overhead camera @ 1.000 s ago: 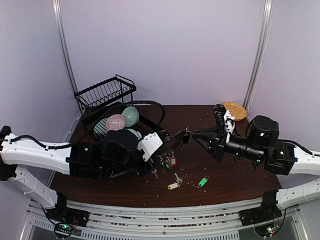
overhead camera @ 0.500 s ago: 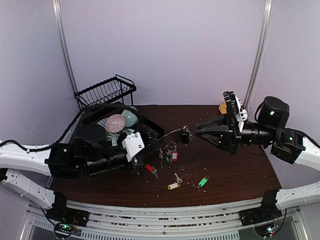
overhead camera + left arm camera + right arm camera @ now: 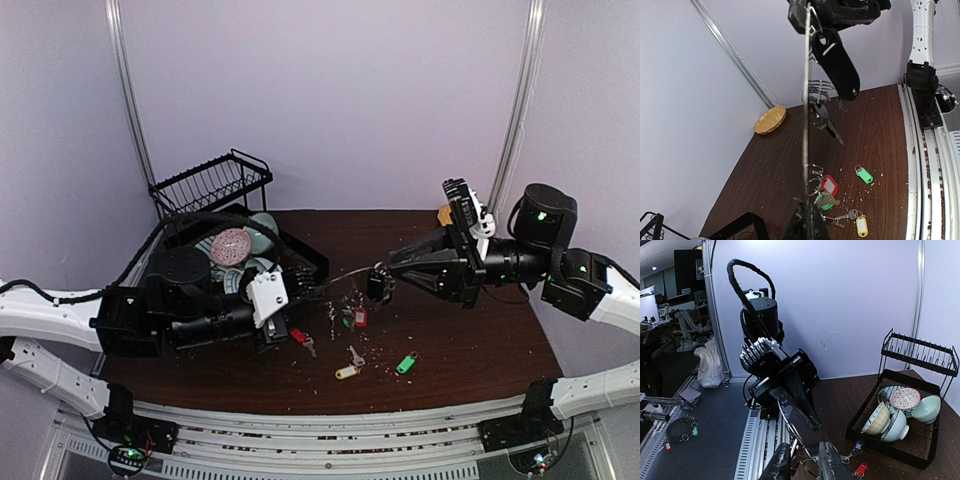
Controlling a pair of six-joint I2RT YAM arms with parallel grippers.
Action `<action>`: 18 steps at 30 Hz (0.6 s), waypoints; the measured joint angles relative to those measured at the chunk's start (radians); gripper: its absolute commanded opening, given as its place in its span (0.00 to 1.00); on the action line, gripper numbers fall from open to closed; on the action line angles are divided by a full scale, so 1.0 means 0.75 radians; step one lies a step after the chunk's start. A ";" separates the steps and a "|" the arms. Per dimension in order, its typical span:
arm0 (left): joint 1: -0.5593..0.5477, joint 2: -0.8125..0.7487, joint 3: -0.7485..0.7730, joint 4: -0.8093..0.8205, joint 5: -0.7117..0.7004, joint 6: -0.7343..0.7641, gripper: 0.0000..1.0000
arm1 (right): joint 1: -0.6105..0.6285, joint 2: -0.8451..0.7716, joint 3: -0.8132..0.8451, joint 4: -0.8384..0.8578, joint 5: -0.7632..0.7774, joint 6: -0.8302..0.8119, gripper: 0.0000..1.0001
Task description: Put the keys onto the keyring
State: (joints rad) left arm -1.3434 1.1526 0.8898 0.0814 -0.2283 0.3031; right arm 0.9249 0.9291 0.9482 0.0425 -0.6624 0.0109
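1. your left end effector [image 3: 805, 222] clamped the keyring [image 3: 805, 115] above the worktop [image 3: 880, 130].
2. its black-tagged key [image 3: 836, 62] hung at your right end effector [image 3: 805, 467]; whether that one gripped, i couldn't tell.

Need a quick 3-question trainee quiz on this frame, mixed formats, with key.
1. True or false: the left gripper is shut on the keyring.
2. The key hanging by the right gripper has which tag? A black, B yellow, C blue.
3. Fill in: the bowls sit in the ___.
Key: 1 true; 2 A; 3 dish rack.
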 measured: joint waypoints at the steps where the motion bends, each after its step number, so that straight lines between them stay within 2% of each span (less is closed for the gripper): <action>1: 0.000 0.000 0.000 0.000 0.003 0.001 0.00 | 0.000 0.004 0.000 -0.002 -0.001 0.001 0.17; 8: 0.000 0.000 0.000 -0.003 0.007 0.003 0.00 | -0.001 0.027 0.000 -0.008 -0.007 -0.001 0.08; 18: 0.000 0.002 0.000 -0.004 0.003 0.003 0.00 | -0.001 0.027 0.001 -0.009 -0.039 0.003 0.19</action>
State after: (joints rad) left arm -1.3434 1.1538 0.8898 0.0788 -0.2260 0.3050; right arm 0.9241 0.9493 0.9485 0.0360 -0.6918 0.0128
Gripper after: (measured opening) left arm 0.006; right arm 0.170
